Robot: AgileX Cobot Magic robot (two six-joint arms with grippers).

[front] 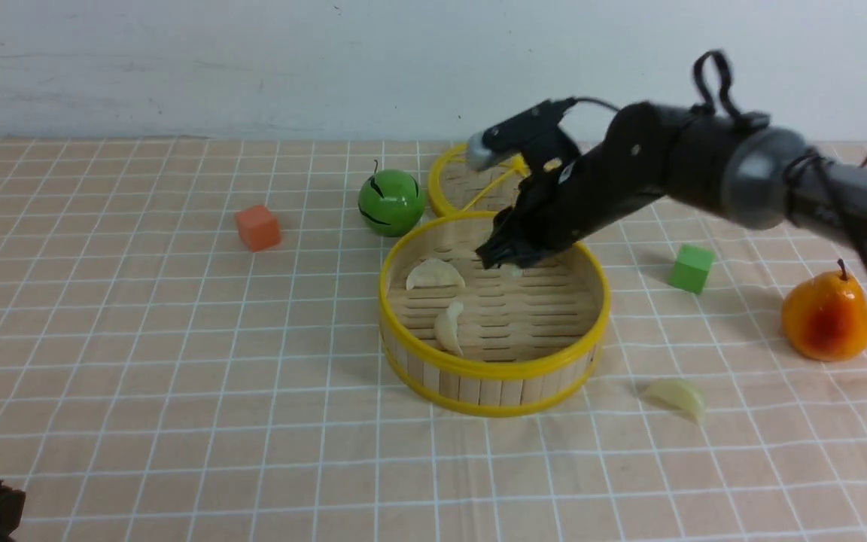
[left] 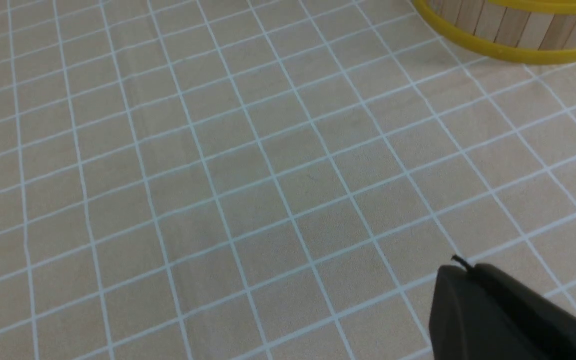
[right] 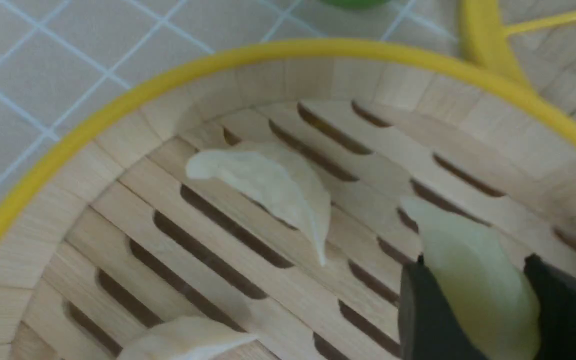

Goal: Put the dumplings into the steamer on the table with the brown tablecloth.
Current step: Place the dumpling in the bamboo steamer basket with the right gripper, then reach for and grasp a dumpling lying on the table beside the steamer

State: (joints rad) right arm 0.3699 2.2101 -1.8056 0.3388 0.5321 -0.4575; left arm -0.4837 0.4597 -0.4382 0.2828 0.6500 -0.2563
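Right gripper [right: 475,270] clamps a dumpling [right: 450,235] over the bamboo steamer's [front: 494,369] slatted floor, centre frame, where two dumplings [front: 434,275] lie. A fourth dumpling [front: 676,395] rests on the tablecloth [front: 177,339], lower right. Left gripper [left: 460,285] sits closed.

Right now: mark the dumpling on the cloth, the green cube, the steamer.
dumpling on the cloth [front: 676,397], front view, its middle
green cube [front: 690,269], front view, its middle
steamer [front: 494,370], front view, near top rim
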